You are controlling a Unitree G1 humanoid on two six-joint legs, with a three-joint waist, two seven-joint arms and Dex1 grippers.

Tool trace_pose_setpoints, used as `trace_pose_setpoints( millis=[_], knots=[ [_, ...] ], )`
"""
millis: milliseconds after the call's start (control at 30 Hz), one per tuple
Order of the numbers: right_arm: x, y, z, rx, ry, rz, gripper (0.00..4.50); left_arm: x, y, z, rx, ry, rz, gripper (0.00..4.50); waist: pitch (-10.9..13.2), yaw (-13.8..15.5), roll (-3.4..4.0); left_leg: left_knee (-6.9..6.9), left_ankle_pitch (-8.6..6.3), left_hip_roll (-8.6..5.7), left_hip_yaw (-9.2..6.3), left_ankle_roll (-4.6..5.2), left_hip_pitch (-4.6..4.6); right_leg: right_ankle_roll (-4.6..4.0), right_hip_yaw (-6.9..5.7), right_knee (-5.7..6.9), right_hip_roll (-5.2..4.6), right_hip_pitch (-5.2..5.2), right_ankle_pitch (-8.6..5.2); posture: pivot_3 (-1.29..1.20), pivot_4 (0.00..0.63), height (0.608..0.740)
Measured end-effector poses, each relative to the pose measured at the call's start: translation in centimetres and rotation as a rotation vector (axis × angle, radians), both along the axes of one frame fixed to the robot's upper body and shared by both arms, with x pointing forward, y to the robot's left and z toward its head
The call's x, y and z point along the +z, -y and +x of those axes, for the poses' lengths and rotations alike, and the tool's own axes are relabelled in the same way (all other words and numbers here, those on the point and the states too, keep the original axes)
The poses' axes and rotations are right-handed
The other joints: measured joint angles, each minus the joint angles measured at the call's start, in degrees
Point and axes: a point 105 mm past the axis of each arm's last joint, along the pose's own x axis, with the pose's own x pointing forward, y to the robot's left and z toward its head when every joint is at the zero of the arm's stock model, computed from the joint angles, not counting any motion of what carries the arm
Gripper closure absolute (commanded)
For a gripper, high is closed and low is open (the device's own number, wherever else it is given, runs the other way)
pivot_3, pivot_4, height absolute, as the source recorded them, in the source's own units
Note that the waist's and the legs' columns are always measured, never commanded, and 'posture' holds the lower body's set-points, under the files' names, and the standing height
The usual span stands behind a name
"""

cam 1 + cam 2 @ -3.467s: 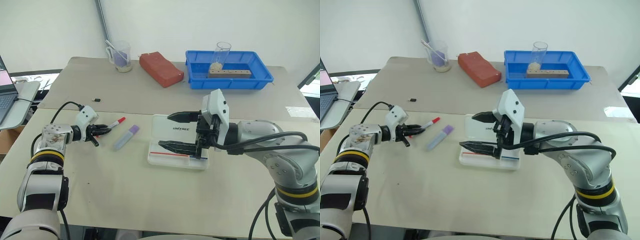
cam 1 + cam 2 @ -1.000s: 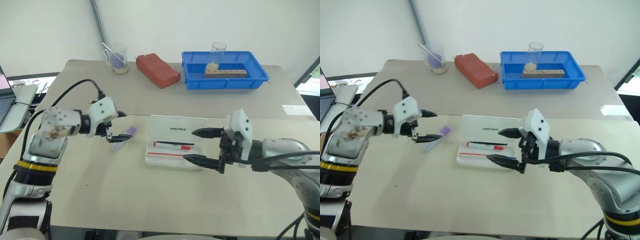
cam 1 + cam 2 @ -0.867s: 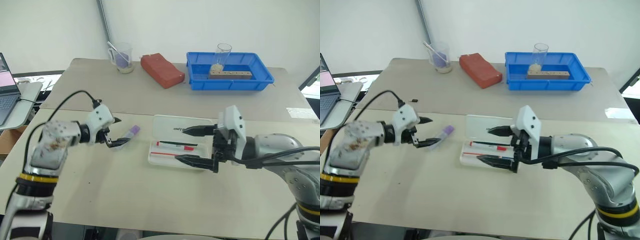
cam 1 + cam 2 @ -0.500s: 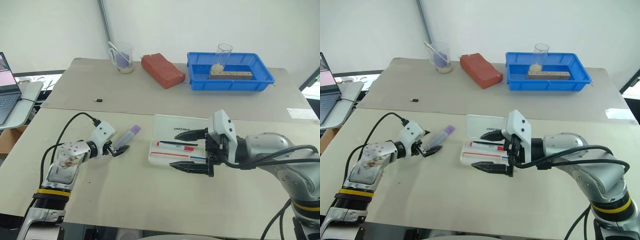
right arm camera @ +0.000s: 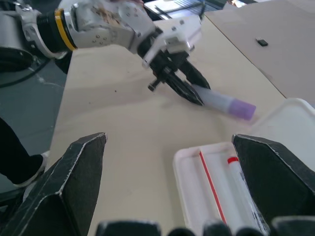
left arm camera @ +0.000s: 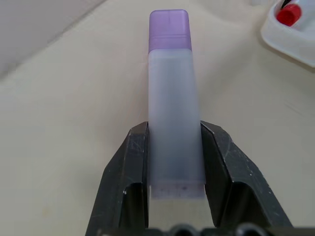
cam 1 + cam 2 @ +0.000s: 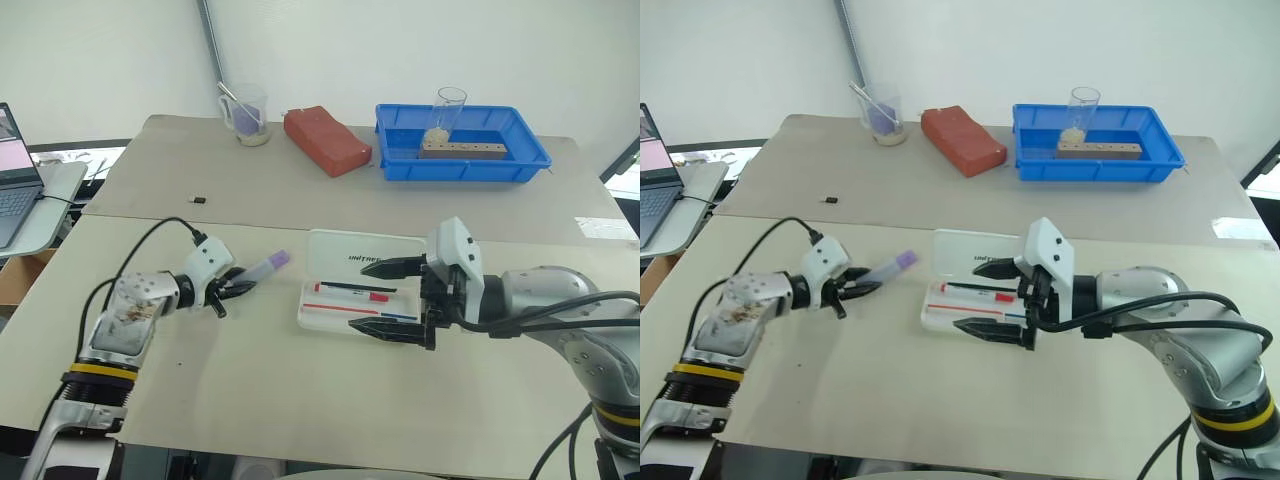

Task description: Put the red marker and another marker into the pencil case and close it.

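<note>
Lavender highlighter (image 6: 174, 113) is pinched at its tail end between both fingers of the left gripper (image 7: 233, 291), long axis in line with the fingers, purple cap pointing away from the gripper toward the pencil case (image 7: 358, 283). Seen from the head camera, it angles down toward the desk (image 7: 300, 400), cap end lower, well left of the case. Left gripper is closed down onto the barrel, pads touching both flat sides. Pencil case lies open on the desk, lid laid back with the UNITREE print facing up. Red marker (image 7: 350, 295) is inside the tray, lying along the case's length, red cap toward the robot's right; a thin black pen (image 7: 350, 287) sits just behind it and a thin red stick pen (image 7: 340, 308) in front. Right gripper (image 7: 385, 298) hangs over the case's right end, fingers spread wide, holding nothing. Far side of the desk: blue tray (image 7: 462, 165), red brick-like block (image 7: 326, 140), clear cup (image 7: 247, 115).
</note>
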Motion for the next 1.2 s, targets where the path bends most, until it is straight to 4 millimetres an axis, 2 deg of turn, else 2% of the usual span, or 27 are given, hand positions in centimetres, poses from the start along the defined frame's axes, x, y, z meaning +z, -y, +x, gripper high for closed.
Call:
trace_pose_setpoints(
  millis=[167,200,333,433,533,867,1200],
  knots=[
    [-2.2,3.6,-0.6,-0.122,-0.068,-0.088,0.0,7.2,5.2,-1.7,-0.397,0.13,0.045,3.56,-0.06,0.52,0.08,0.21,0.01,-0.02,0.0,-0.01,-0.2,0.0,-0.04,-0.08,-0.01,0.07,-0.02,0.0,0.15,0.74],
    [-2.2,3.9,-0.6,-0.132,-0.067,-0.089,0.0,7.6,6.1,-2.0,-0.449,0.147,0.052,3.56,-0.09,0.24,0.11,0.24,0.01,-0.05,0.0,-0.01,-0.2,0.02,0.0,-0.11,-0.01,0.15,-0.02,0.0,0.15,0.74],
    [-2.7,4.4,-0.6,-0.152,-0.058,-0.097,0.0,5.5,9.9,-3.2,-0.609,0.101,0.025,3.56,-0.2,-0.46,0.34,0.24,0.0,-0.09,-0.19,0.01,-0.21,0.08,0.06,-0.01,0.15,0.08,-0.06,0.0,0.15,0.74],
    [-2.9,4.6,-0.7,-0.162,-0.06,-0.099,0.0,3.6,11.0,-4.1,-0.697,0.064,0.066,3.56,-0.22,-0.93,0.37,0.24,0.0,-0.08,-0.45,0.02,-0.24,0.06,0.08,0.0,0.35,0.05,-0.07,0.0,0.15,0.74],
    [-3.0,4.9,-0.7,-0.179,-0.06,-0.099,0.0,2.1,11.0,-4.4,-0.734,0.031,0.101,3.56,-0.22,-0.93,0.36,0.27,0.01,-0.09,-0.46,0.02,-0.25,0.06,0.08,0.0,0.35,0.07,-0.07,0.0,0.15,0.74],
    [-2.5,5.0,-0.7,-0.211,-0.027,-0.096,0.0,-0.5,10.4,-3.9,-0.707,0.01,0.121,3.56,-0.22,-0.46,0.37,0.38,0.0,-0.12,-0.46,0.02,-0.28,0.07,0.07,0.0,0.27,0.12,-0.07,0.0,0.15,0.74],
    [-2.3,5.1,-0.6,-0.215,-0.021,-0.098,0.0,-1.0,10.7,-3.6,-0.69,0.009,0.116,3.56,-0.23,-0.29,0.37,0.41,0.0,-0.13,-0.46,0.02,-0.28,0.08,0.07,0.0,0.27,0.13,-0.07,0.0,0.15,0.74]
  ],
)
